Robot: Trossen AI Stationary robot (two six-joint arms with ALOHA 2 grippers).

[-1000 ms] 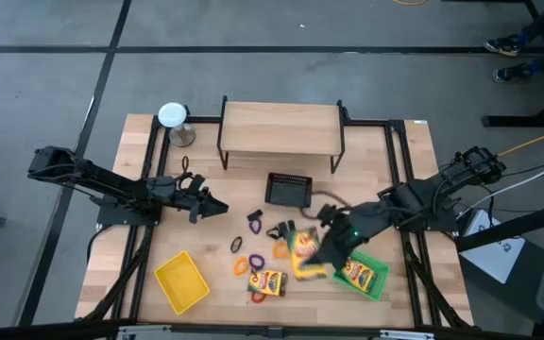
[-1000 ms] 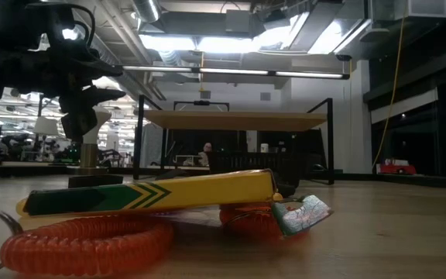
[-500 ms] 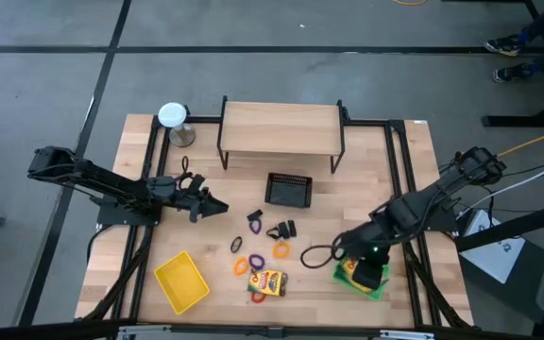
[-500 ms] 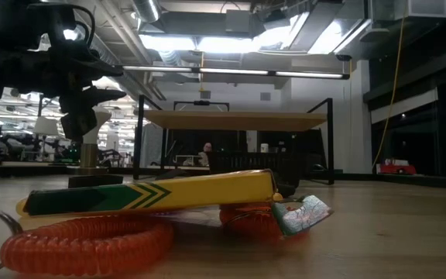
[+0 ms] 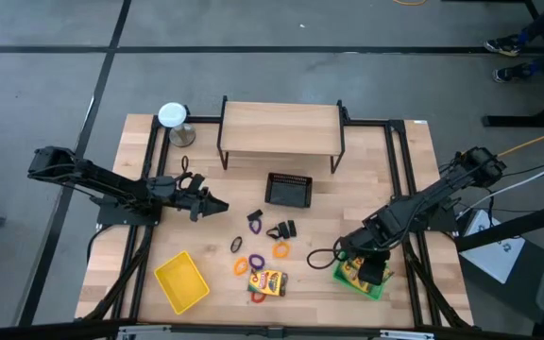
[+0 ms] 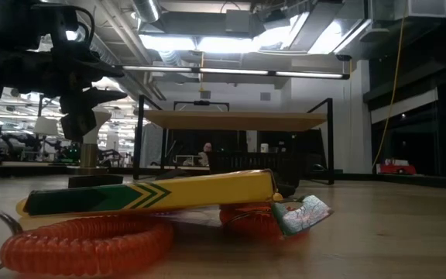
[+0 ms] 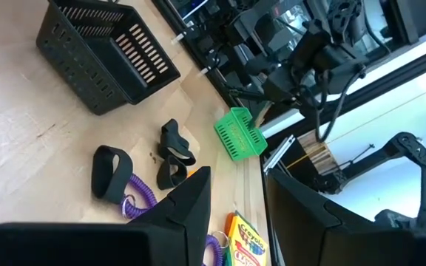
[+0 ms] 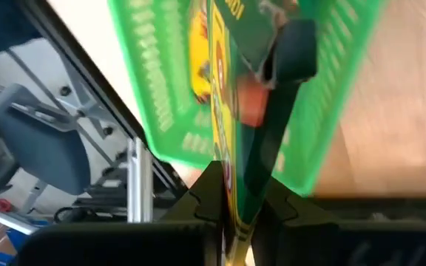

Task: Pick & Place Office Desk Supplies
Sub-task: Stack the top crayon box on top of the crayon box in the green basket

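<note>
My right gripper [image 5: 366, 269] is over the green tray [image 5: 378, 287] at the near right, shut on a flat yellow crayon pack [image 8: 222, 118] that shows edge-on. Another yellow pack [image 8: 198, 52] lies in that tray. My left gripper [image 5: 208, 203] hangs open and empty over the table's left middle. A third crayon pack [image 5: 268, 281] lies on the table over an orange coil ring [image 6: 84, 244]. Orange [image 5: 241, 265] and purple [image 5: 280, 249] rings and black clips [image 5: 283, 229] lie loose mid-table. My right gripper pinches the crayon pack's two flat faces [image 8: 228, 193] between its two fingers. The fingers come from above, slanting in from the table's right. The pack stands on edge and reaches down into the green tray [image 8: 324, 111]; whether it touches the tray I cannot tell.
A black mesh basket [image 5: 289, 189] stands mid-table in front of a wooden shelf riser [image 5: 280, 129]. A yellow tray [image 5: 181, 280] sits near the front left. A white-topped round metal object [image 5: 173, 117] stands at the far left corner.
My right gripper has carried the crayon pack from the table's middle toward the near right, over the green tray, and lowered it there. The pack has left the table and now stands on edge in the tray's opening.
</note>
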